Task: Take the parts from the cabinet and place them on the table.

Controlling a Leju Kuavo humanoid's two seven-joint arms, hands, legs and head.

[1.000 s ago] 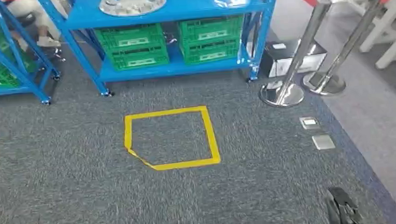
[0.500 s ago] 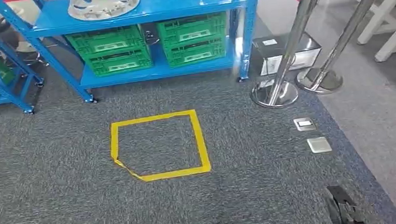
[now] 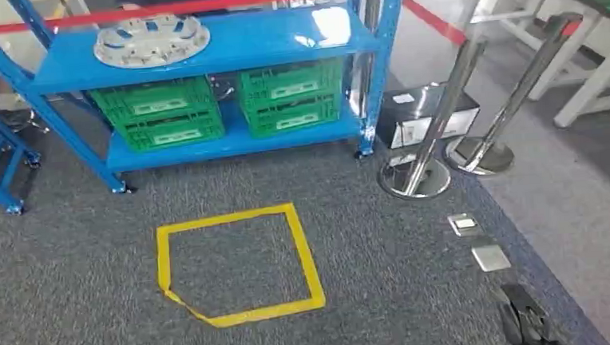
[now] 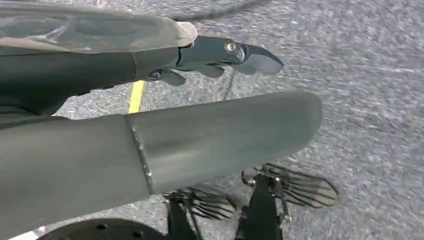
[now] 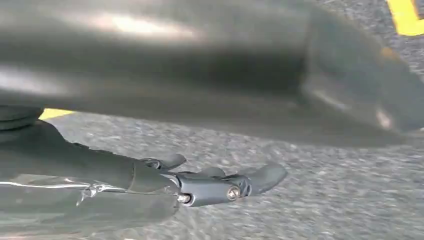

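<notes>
Left hand (image 4: 165,95) hanging, fingers (image 4: 225,52) extended, empty

You had yellow tape square (image 3: 235,265) on grey carpet (image 3: 78,314). Two chrome stanchions (image 3: 421,161) stood right of it, red belt (image 3: 436,20) strung above. Black box (image 3: 422,113) sat behind nearer post. Two metal floor plates (image 3: 478,242) lay near carpet edge.

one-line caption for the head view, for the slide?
Blue rack holding a silver wheel cover above green crates, yellow floor square in front.
</notes>
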